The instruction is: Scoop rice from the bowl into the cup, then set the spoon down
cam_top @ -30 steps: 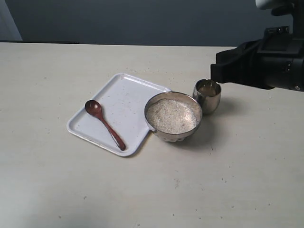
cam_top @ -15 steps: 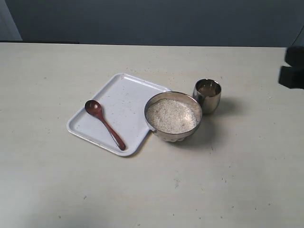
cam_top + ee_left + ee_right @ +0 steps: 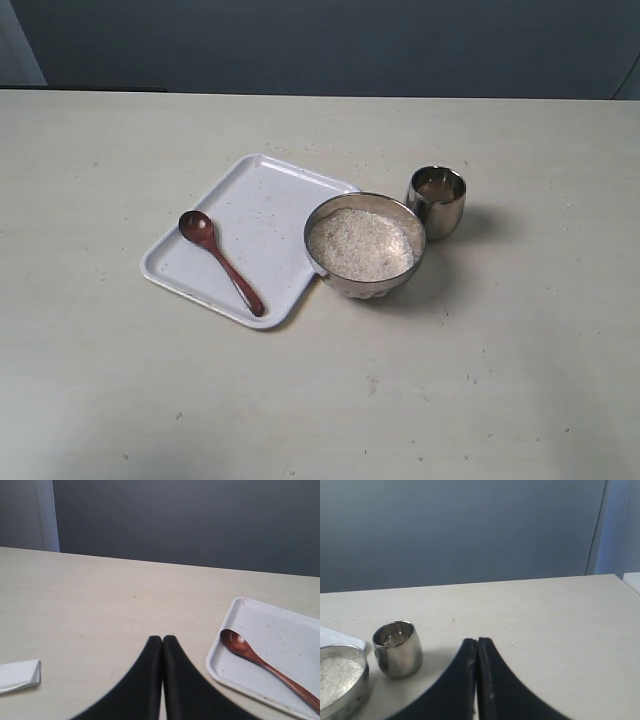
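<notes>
The steel bowl stands mid-table, filled with white rice. Just behind it to the right is the small steel cup, with some rice inside. The reddish-brown wooden spoon lies on the white tray, its oval end toward the back left. No arm shows in the exterior view. My left gripper is shut and empty, hovering over bare table beside the tray and spoon. Also shut and empty, my right gripper is held up well away from the cup and the bowl.
The tray touches the bowl's left side. A folded white paper or cloth lies on the table in the left wrist view. A dark wall runs behind the table's far edge.
The right arm, which filled the upper right of the exterior view a second ago, has pulled away to the right and out of that view. Spoon, bowl and cup have not moved.
</notes>
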You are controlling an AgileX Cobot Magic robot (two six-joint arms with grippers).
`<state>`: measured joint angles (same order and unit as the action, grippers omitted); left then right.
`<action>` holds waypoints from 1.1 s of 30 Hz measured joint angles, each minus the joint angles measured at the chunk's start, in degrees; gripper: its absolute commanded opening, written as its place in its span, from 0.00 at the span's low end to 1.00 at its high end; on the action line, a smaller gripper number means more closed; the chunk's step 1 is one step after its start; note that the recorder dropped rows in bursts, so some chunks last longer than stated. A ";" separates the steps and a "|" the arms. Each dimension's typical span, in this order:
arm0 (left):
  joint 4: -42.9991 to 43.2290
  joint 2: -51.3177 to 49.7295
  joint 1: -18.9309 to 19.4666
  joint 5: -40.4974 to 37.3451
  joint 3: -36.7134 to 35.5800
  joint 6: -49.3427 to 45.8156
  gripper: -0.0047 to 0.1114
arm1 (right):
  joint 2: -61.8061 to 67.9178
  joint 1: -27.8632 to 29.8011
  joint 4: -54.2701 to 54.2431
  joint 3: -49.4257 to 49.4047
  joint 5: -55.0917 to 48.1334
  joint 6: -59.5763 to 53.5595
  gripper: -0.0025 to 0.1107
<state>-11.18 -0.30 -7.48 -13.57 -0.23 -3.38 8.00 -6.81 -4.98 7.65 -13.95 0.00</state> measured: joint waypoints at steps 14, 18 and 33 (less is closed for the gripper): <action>0.00 0.00 0.00 0.00 0.00 0.00 0.04 | -5.99 7.05 0.00 -6.08 0.02 0.00 0.02; 0.00 0.00 0.00 0.00 0.00 0.00 0.04 | -7.27 7.14 -0.89 -7.35 -0.09 0.00 0.02; 0.00 0.00 0.00 0.00 0.00 0.00 0.04 | -7.67 7.14 -2.03 -7.35 -3.60 0.00 0.02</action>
<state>-11.18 -0.30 -7.48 -13.57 -0.23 -3.38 0.33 0.33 -7.01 0.29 -17.56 0.00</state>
